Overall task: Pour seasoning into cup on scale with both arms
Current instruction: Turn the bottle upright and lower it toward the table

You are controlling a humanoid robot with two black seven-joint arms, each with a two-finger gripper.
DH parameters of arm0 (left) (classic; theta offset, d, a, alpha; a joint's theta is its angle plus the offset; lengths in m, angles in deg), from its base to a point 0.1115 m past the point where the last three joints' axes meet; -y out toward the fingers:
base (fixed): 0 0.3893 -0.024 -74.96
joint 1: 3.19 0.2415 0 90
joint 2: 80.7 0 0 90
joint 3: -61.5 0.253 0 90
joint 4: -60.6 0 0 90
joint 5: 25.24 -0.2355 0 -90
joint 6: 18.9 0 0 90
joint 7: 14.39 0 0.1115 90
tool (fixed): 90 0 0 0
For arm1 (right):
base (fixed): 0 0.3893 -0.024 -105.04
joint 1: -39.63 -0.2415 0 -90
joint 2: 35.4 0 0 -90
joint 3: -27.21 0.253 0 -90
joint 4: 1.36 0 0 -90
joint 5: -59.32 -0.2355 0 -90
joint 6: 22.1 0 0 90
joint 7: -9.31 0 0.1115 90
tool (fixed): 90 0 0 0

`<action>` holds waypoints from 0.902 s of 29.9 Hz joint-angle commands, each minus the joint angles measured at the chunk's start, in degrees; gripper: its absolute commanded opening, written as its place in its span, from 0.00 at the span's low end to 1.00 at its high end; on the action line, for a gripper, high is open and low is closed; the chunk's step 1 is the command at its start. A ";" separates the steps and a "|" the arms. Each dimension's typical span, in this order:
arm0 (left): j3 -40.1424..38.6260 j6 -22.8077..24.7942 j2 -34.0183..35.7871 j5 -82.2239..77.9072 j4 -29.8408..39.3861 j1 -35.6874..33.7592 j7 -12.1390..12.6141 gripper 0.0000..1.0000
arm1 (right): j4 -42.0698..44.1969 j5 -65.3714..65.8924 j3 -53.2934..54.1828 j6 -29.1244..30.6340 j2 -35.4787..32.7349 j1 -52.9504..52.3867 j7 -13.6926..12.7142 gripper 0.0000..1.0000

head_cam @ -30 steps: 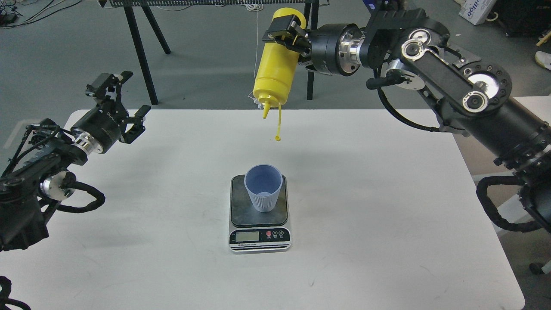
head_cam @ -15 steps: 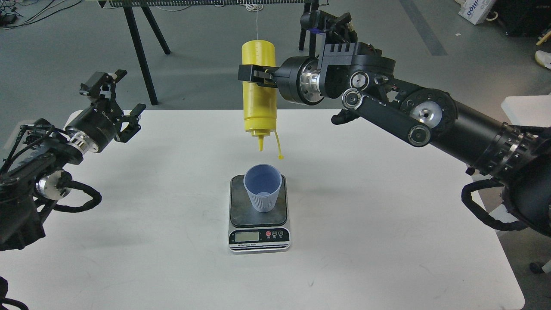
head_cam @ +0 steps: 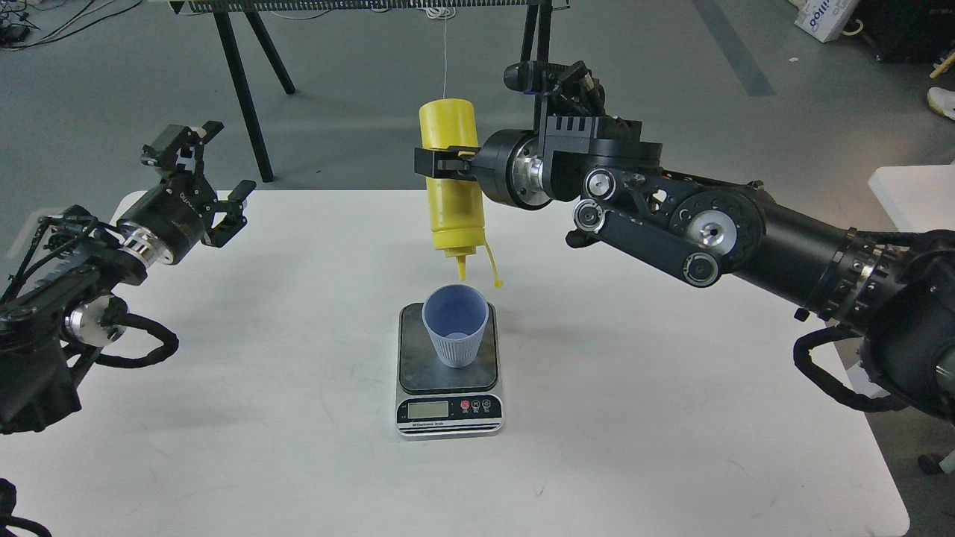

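Note:
The yellow seasoning bottle (head_cam: pixel 451 194) hangs upside down in my right gripper (head_cam: pixel 436 160), which is shut around its body. Its nozzle (head_cam: pixel 462 269) points down just above the far rim of the light blue cup (head_cam: pixel 455 325). The small tethered cap (head_cam: pixel 498 283) dangles to the right of the nozzle. The cup stands upright on the dark plate of the scale (head_cam: pixel 449 365) at the table's middle. My left gripper (head_cam: pixel 200 170) is open and empty, raised over the table's far left corner, far from the cup.
The white table (head_cam: pixel 634 418) carries only the scale and cup. Black stand legs (head_cam: pixel 246 89) rise on the floor behind the table's far edge. A second white surface (head_cam: pixel 906 190) lies at the right.
My right gripper has lowered the upside-down bottle toward the cup, bringing the nozzle from well above to just over the rim. The left arm has barely moved.

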State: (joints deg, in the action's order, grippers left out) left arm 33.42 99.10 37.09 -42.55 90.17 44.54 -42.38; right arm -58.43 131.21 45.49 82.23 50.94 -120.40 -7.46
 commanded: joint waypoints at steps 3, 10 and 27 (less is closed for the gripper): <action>0.13 0.00 0.25 -0.09 0.05 0.00 -0.01 0.99 | 0.82 -0.09 0.18 -0.18 0.50 1.12 -0.10 0.02; 0.31 0.00 0.34 -0.35 0.05 0.00 -0.01 0.99 | 6.96 -3.32 13.23 0.43 0.94 0.51 -1.07 0.02; 0.66 0.00 5.17 -0.18 0.05 0.09 -0.01 0.99 | 15.77 -83.21 41.66 1.14 -12.86 18.41 -7.31 0.03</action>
State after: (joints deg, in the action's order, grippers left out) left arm 33.97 99.10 42.12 -42.72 90.20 44.57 -42.38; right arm -42.26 58.23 86.19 82.76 39.13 -108.76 -15.11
